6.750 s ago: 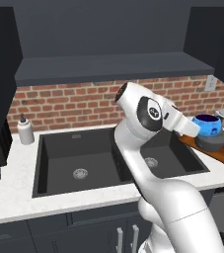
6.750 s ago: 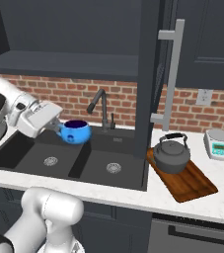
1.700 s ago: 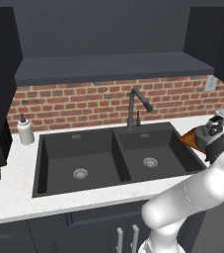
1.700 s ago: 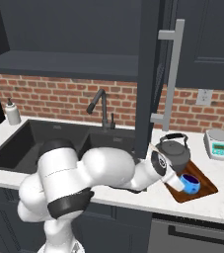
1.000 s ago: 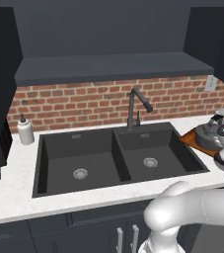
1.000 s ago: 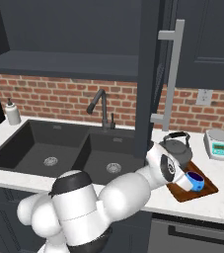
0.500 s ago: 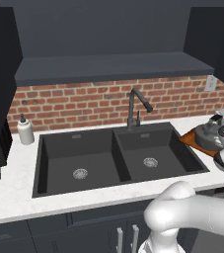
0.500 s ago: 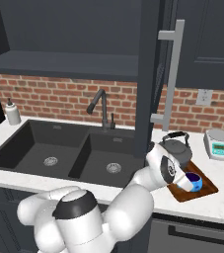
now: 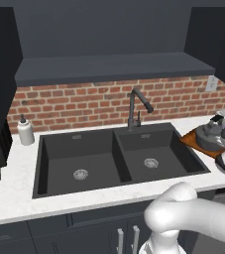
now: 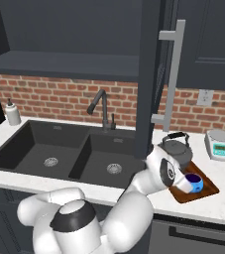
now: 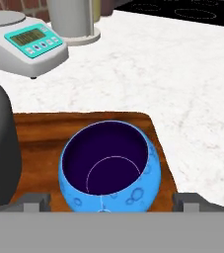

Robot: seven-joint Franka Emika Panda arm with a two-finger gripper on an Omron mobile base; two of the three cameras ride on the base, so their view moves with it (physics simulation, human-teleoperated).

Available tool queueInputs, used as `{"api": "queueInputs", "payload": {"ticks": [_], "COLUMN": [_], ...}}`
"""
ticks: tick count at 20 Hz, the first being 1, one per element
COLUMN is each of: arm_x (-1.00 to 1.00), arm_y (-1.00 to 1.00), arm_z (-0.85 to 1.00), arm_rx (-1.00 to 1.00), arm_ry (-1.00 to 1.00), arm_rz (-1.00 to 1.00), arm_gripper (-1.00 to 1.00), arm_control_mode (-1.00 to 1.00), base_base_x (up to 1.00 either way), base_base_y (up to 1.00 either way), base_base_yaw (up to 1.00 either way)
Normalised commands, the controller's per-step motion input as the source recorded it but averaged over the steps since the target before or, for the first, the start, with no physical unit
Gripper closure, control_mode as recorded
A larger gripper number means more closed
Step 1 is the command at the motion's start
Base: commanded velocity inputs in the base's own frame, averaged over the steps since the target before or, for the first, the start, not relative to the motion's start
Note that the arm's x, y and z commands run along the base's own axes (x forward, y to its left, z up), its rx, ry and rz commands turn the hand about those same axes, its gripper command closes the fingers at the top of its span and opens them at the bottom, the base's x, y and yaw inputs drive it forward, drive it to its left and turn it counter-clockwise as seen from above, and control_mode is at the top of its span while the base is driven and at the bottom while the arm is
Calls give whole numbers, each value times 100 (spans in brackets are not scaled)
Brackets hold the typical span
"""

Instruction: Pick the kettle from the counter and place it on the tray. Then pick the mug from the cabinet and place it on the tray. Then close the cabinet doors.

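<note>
The blue mug (image 11: 109, 168) stands upright on the brown wooden tray (image 11: 49, 132), right of the dark grey kettle (image 11: 0, 148). My gripper (image 11: 111, 203) is open, with one fingertip on each side of the mug and a small gap to each. In the right base view the mug (image 10: 195, 182) sits at the front of the tray (image 10: 209, 187), the kettle (image 10: 177, 148) behind it, and the gripper (image 10: 187, 183) at the mug's left. The cabinet door (image 10: 151, 74) hangs open beside the dark cabinet (image 10: 59, 62). The kettle (image 9: 209, 139) also shows at the right of the left base view.
A white and teal scale (image 11: 24, 42) and a grey canister (image 11: 74, 17) stand on the white counter (image 11: 172, 64) beyond the tray. The door's handle (image 10: 171, 74) hangs just above the kettle. A dark double sink (image 10: 69, 156) with faucet (image 10: 103, 111) lies left, a pump bottle (image 10: 13, 113) beyond.
The jaws have spread from shut to wide open, letting go of the mug, which now stands on the tray. The arm has hardly moved.
</note>
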Motion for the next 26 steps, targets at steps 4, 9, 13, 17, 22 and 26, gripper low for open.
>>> {"api": "queueInputs", "payload": {"ticks": [4,9,13,17,22,26], "arm_x": [-33,-18,-12,-16,-18,-41], "arm_y": [11,23,34,38,38,31], "arm_z": [12,29,46,45,36,38], "arm_rx": [0,0,0,0,0,2], "arm_ry": [0,0,0,-4,-7,-14], "arm_rz": [0,0,3,6,8,13], "arm_gripper": [-100,-100,-100,-100,-100,-100], "arm_control_mode": [-100,-100,-100,-100,-100,-100], "base_base_x": [0,0,0,0,0,0], "base_base_y": [0,0,0,0,0,0], "base_base_yaw": [0,0,0,0,0,0]}}
